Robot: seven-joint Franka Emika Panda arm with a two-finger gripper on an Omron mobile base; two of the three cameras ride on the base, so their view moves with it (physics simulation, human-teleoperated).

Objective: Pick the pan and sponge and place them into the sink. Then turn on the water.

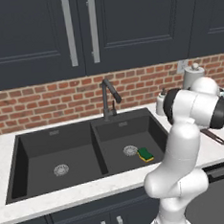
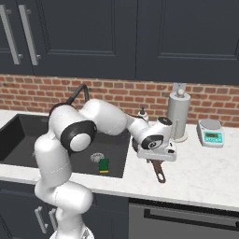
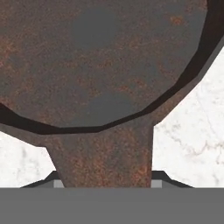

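A simulated kitchen: the white arm reaches down to the marble table (image 2: 205, 172) just to the right of the black double sink (image 1: 26, 155), its tool (image 3: 103, 183) set low over the pan (image 3: 96, 65). In the hand view the tool's two dark tips sit on either side of the pan's rusty brown handle, close against it where it meets the round bowl; the pan rests flat on the table. Whether the tips are truly clamped on the handle or only flanking it cannot be told. From the right base view the handle's end sticks out toward the table's front edge from beneath the wrist, which hides the bowl.

The sponge (image 1: 146, 153), green over yellow, lies on the floor of the sink's right, narrower basin, just right of that basin's round silver drain (image 1: 130, 150). The dark gooseneck faucet (image 1: 108, 97) stands behind the divider between the basins. Farther right of the sink, against the brick wall, stand a paper towel roll (image 2: 178, 112) and a small kitchen scale (image 2: 211, 133).
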